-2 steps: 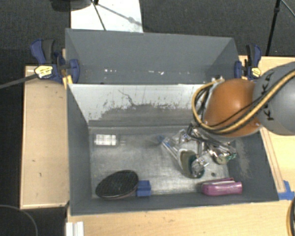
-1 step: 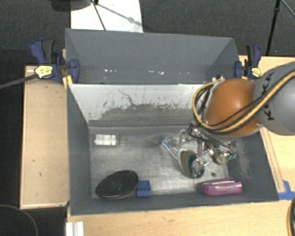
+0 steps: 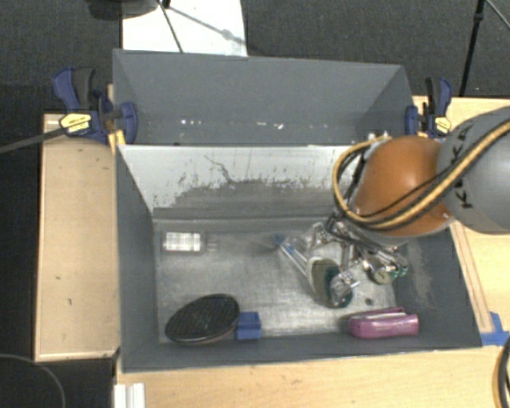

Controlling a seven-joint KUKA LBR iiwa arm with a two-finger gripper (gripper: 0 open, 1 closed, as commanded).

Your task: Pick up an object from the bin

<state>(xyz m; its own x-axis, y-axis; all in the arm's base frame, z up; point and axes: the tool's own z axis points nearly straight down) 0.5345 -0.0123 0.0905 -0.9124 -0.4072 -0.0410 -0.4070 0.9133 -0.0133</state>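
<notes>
My gripper (image 3: 355,263) is low in the right half of the bin, under the arm's orange cover. Its tip is down at a clear plastic piece with a blue end (image 3: 294,253) and a small dark green round thing (image 3: 329,279) that lie tight against it on its left. The gripper's metal parts hide where these two things meet it. A purple oblong thing (image 3: 382,323) lies just below the gripper, near the bin's front wall.
A black round brush with a blue handle (image 3: 206,319) lies at the front left. A small clear block (image 3: 183,243) sits on the left of the floor. The arm comes in over the bin's right rim.
</notes>
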